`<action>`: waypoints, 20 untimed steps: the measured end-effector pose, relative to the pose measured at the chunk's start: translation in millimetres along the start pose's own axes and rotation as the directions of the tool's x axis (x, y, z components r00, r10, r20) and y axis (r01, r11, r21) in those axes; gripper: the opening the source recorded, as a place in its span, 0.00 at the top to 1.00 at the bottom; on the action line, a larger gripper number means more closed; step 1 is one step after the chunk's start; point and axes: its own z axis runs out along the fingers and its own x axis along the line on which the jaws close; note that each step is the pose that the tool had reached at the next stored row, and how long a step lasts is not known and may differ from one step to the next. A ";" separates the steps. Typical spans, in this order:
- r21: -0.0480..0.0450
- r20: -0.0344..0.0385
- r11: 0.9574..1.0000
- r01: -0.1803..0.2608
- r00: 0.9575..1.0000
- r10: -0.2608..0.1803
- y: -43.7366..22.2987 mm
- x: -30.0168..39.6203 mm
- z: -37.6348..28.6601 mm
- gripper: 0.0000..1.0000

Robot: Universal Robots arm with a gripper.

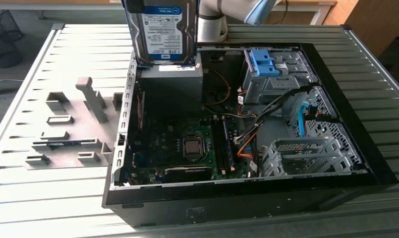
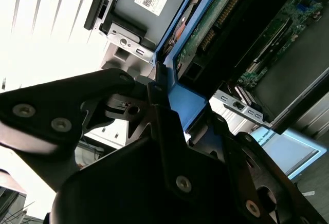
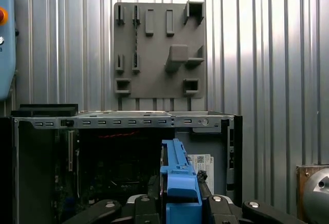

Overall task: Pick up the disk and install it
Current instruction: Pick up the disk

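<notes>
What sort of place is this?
Probably a robotics lab bench: an open computer case lies on a slatted metal table beside a grey fixture plate, and the gripper holds the disk above it.

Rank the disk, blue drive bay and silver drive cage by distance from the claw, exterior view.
1. The disk, gripped in the claw.
2. The blue drive bay, back of the case, exterior view's right.
3. The silver drive cage, front, same side.

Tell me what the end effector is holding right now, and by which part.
The disk, hanging upright over the computer case; the end effector is shut on the upper end of its blue carrier.
</notes>
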 end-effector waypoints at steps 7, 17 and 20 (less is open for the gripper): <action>0.000 0.000 1.000 0.000 1.000 0.000 -9.3 -0.3 0.0 0.64; 0.000 0.000 1.000 0.000 1.000 0.000 -10.0 -0.3 0.0 0.64; 0.000 0.000 1.000 0.000 1.000 0.000 -10.0 -0.3 0.0 0.64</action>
